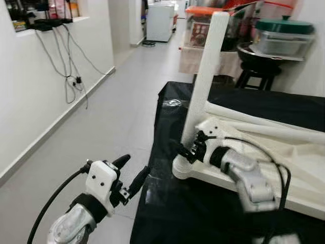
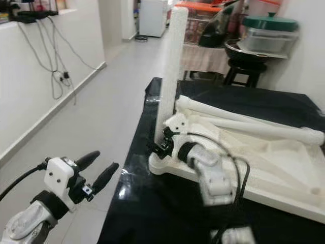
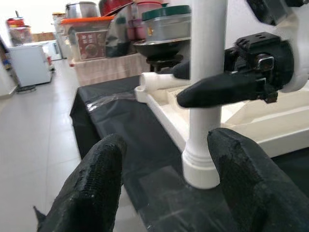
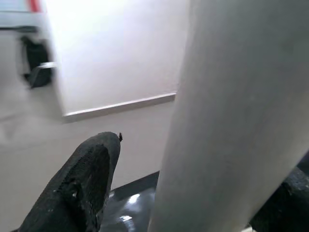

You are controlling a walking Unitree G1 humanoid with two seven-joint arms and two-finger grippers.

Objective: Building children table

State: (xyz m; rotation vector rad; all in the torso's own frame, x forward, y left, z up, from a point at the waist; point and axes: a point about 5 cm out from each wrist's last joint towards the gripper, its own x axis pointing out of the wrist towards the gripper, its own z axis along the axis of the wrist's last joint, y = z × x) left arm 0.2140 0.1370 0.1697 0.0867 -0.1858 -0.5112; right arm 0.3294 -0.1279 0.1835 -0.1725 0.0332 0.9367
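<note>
Right gripper (image 1: 185,150): fingers open round the lower part of the upright leg, one black finger on each side of it, as its wrist view shows.
Upright leg (image 1: 205,76): white, standing straight up from the near corner of the tabletop, rising well above the right gripper.
Tabletop (image 2: 284,168): white, lying upside down on the desk, stretching away behind the right gripper's wrist.
Loose legs (image 2: 254,124): lying flat across the tabletop, beyond the right gripper.
Left gripper (image 1: 131,175): fingers spread apart and holding nothing, just short of the desk's edge, aimed at the leg's base.
Desk (image 1: 167,208): covered in black sheeting, beneath the right gripper.
</note>
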